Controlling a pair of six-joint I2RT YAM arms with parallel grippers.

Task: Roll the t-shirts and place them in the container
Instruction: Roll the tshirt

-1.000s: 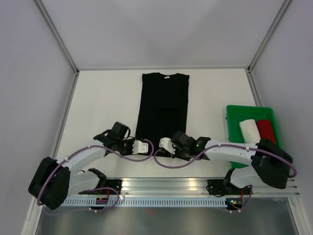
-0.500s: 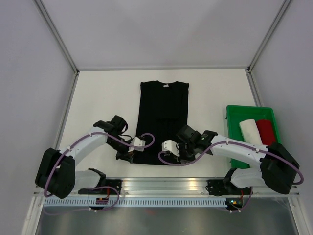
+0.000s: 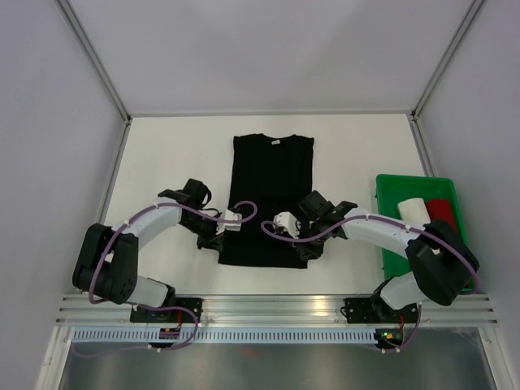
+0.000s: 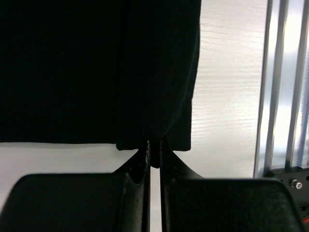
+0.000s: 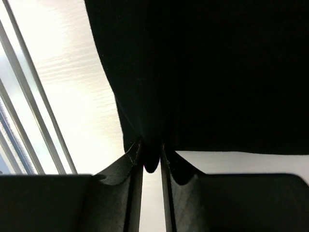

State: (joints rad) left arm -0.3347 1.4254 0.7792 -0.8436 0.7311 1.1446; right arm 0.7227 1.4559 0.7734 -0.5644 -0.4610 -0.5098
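Your black shirt [image 3: 270, 195] lay flat on the table [image 3: 175, 154], neck label [image 3: 276, 143] at the far end, hem toward the arms. Your left fingers [image 4: 153, 155] were pinched shut on the hem near its left corner, cloth bunched between the tips. Your right fingers [image 5: 150, 155] stood a little apart, a fold of the hem near the right corner sitting between them. At the table's right side, the green bin [image 3: 390, 188] held a white roll [image 3: 414, 209] and a red roll [image 3: 443, 210] side by side.
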